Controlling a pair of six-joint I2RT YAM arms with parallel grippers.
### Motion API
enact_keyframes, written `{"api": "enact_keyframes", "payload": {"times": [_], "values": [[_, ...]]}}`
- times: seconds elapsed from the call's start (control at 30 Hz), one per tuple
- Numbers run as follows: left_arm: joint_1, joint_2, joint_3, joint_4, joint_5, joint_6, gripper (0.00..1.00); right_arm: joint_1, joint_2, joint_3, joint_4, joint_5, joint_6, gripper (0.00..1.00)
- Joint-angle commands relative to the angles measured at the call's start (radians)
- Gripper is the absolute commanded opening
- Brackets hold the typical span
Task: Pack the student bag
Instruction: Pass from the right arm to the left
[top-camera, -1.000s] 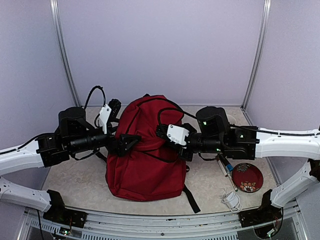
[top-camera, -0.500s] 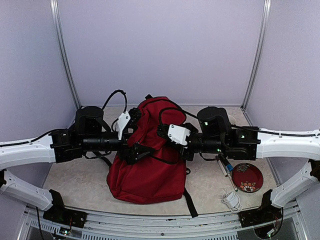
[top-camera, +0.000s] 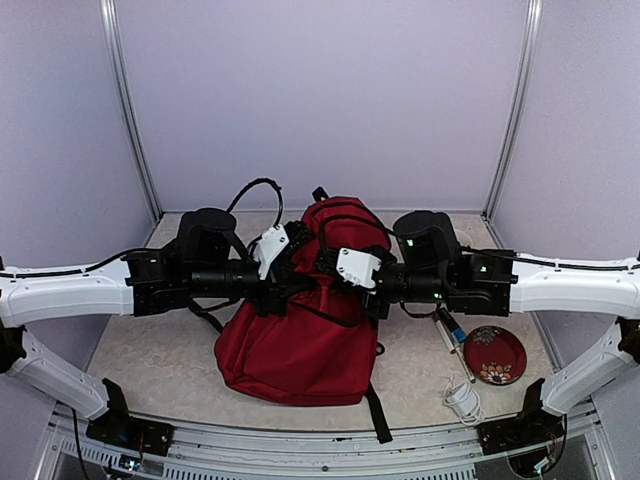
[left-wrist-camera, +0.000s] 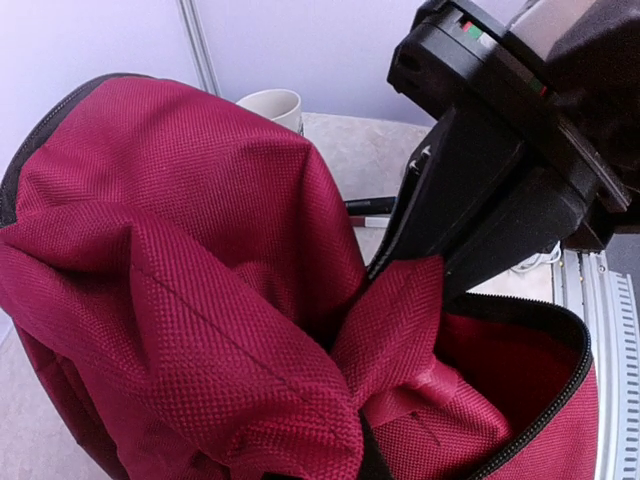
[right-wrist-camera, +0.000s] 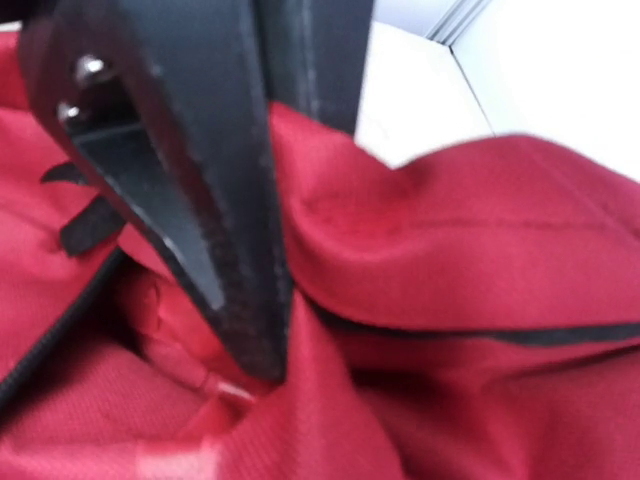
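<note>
The student bag (top-camera: 300, 345), dark red with black zippers, lies in the middle of the table with its top pulled up between both arms. My left gripper (top-camera: 300, 274) is shut on a bunched fold of the bag's fabric; in the left wrist view its own jaws are buried under that fold (left-wrist-camera: 300, 400). My right gripper (top-camera: 323, 263) is shut on the bag's upper edge from the other side, and its black fingers (left-wrist-camera: 425, 225) pinch the cloth beside the open zipper (left-wrist-camera: 560, 340). Red fabric (right-wrist-camera: 480, 230) fills the right wrist view, with black fingers (right-wrist-camera: 200, 200) clamped on it.
To the right of the bag, near the right arm, lie a red patterned plate (top-camera: 495, 355), a coiled white cable (top-camera: 460, 398) and a pen-like tool (top-camera: 452, 340). A beige cup (left-wrist-camera: 272, 105) stands behind the bag. The booth walls close in the back and sides.
My left arm has swung right from the bag's left side to its top and closed on the fabric. The bag's top has shifted right. The right gripper has kept its grip.
</note>
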Motion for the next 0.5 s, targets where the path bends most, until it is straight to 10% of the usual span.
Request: {"api": "enact_keyframes", "payload": {"times": [0.0, 0.13, 0.47], "values": [[-0.027, -0.008, 0.021, 0.057, -0.046, -0.001, 0.00, -0.021, -0.024, 0.079, 0.073, -0.034, 0.051, 0.06], [-0.059, -0.035, 0.033, 0.100, -0.325, -0.007, 0.00, -0.024, -0.043, 0.147, -0.125, -0.089, 0.137, 0.52], [-0.139, -0.030, 0.095, 0.116, -0.516, 0.096, 0.00, -0.038, -0.086, 0.147, -0.293, -0.559, 0.242, 0.77]]}}
